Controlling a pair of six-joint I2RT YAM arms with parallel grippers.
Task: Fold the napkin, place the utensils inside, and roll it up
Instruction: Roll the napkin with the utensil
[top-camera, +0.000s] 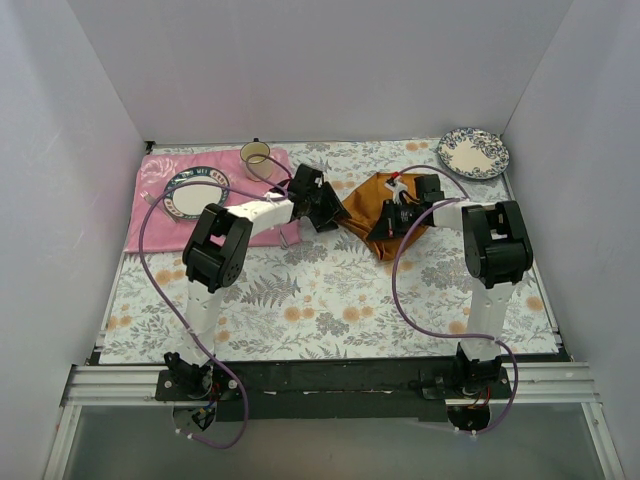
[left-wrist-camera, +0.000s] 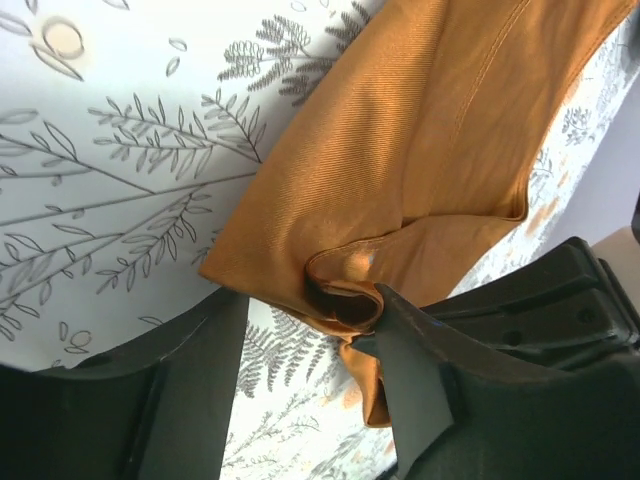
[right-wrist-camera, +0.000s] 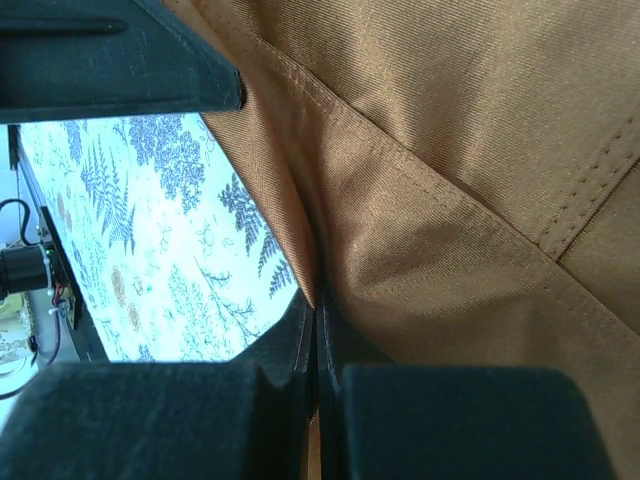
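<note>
The rust-orange napkin (top-camera: 372, 215) lies bunched in a folded shape on the floral tablecloth between both arms. My left gripper (top-camera: 328, 212) sits at its left edge. In the left wrist view the napkin (left-wrist-camera: 420, 130) has a curled corner resting against the right finger (left-wrist-camera: 410, 370), and the left gripper (left-wrist-camera: 305, 340) stands open with tablecloth showing through the gap. My right gripper (top-camera: 395, 218) is over the napkin's right part. Seen from the right wrist, that gripper (right-wrist-camera: 316, 310) is shut, pinching a fold of the napkin (right-wrist-camera: 480, 150). The utensils are hidden.
A pink placemat (top-camera: 150, 215) at the back left holds a blue-rimmed plate (top-camera: 195, 192) and a cup (top-camera: 257, 158). A patterned plate (top-camera: 473, 153) sits at the back right corner. White walls enclose three sides of the tablecloth (top-camera: 330, 300).
</note>
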